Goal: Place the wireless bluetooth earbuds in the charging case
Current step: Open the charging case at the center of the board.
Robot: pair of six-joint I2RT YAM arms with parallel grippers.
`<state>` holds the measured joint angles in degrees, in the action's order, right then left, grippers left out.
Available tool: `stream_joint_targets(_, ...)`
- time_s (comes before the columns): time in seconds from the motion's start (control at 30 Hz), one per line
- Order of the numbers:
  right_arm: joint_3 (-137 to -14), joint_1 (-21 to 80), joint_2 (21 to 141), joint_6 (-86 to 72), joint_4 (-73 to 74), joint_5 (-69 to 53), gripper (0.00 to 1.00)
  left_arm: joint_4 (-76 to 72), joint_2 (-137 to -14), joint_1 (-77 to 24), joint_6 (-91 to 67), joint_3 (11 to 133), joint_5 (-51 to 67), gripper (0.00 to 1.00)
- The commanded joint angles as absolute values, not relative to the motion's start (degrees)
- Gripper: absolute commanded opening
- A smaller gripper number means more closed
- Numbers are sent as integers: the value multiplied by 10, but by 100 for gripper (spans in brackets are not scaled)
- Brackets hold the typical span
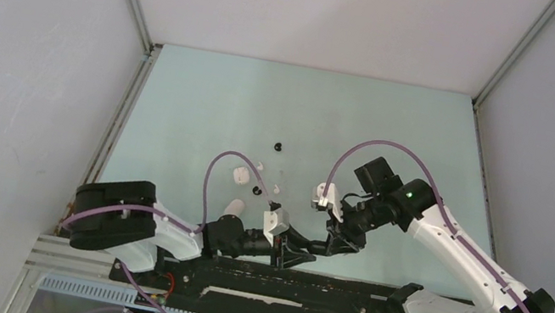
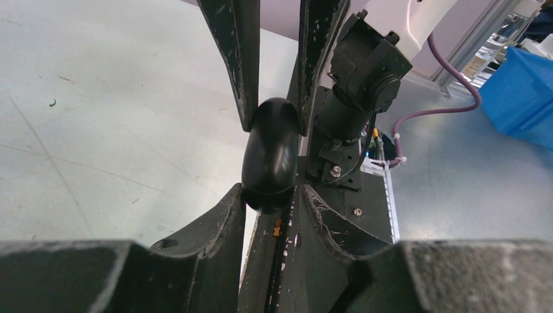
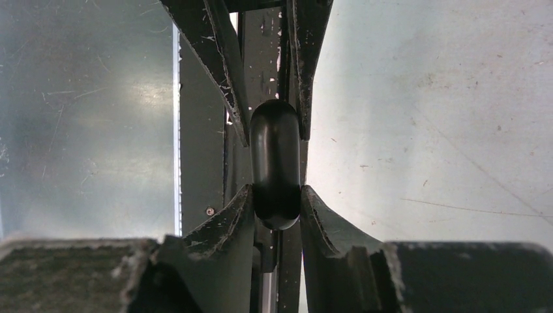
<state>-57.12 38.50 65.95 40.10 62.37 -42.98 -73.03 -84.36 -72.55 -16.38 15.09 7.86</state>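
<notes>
Top view: the left gripper [image 1: 285, 250] and right gripper [image 1: 321, 248] meet tip to tip close to the near edge of the table [image 1: 206, 101]. The tiny earbuds [image 1: 257, 191] lie loose on it, well apart from both.

Left wrist view: a closed black charging case [image 2: 270, 147] is pinched edgewise, with the left's jaws on one end and the right's on the other.

Right wrist view: the same double clamp. No lid seam shows, perhaps because it faces away. To open the case well, one gripper should hold the base firmly while the other eases the lid up gently.
</notes>
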Motion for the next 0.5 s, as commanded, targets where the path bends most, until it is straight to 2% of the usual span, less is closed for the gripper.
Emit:
stream_joint_targets(0.0,-573,380,648,395,607,-430,12,-757,-853,-726,-170,161,72,39)
stream_joint_targets(0.4,-573,379,657,388,602,-433,13,-758,-852,-726,-165,170,86,38)
stream_joint_targets(0.47,-573,379,658,388,600,-434,13,-757,-856,-726,-167,175,94,34)
